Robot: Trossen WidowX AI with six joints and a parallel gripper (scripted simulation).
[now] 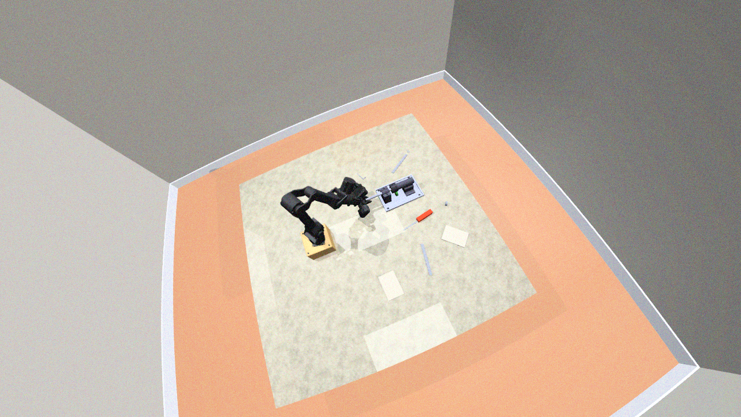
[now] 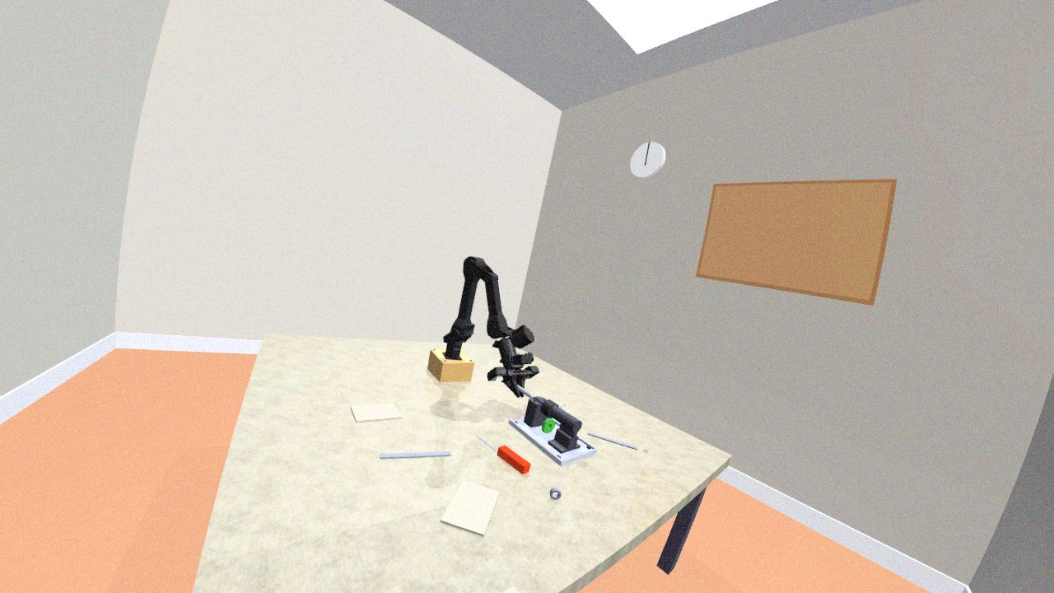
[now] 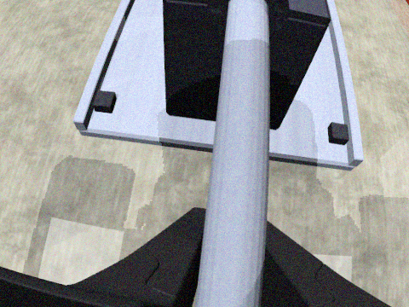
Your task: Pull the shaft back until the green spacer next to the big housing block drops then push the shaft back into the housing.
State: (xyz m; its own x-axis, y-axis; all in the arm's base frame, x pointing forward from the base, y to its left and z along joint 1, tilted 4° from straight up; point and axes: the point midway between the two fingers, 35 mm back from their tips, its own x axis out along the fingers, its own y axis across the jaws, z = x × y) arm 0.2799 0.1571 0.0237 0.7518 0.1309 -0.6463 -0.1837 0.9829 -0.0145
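Observation:
My gripper [image 1: 366,200] [image 2: 520,392] [image 3: 224,224] is shut on the light grey shaft [image 1: 377,196] [image 2: 527,394] [image 3: 240,149], outside the fixture. The shaft runs from my fingers to the near black block [image 1: 385,196] [image 2: 533,413] [image 3: 192,64] on the pale baseplate [image 1: 399,204] [image 2: 541,441] [image 3: 136,85]. The black housing [image 1: 404,183] [image 2: 566,417], a thick cylinder on a foot, stands at the far end. The green spacer [image 1: 396,193] [image 2: 547,425] shows low between the blocks, below the cylinder's line. Whether it touches the baseplate is too small to tell. Other spacers and the shaft's far end are hidden.
A red-handled screwdriver [image 1: 424,215] [image 2: 513,459] lies beside the baseplate. Two grey rods [image 1: 425,259] [image 1: 399,163] [image 2: 414,455] [image 2: 612,441], a small grey ring [image 2: 551,492] and two pale cards [image 1: 455,235] [image 1: 390,285] [image 2: 375,412] [image 2: 470,508] lie further around it.

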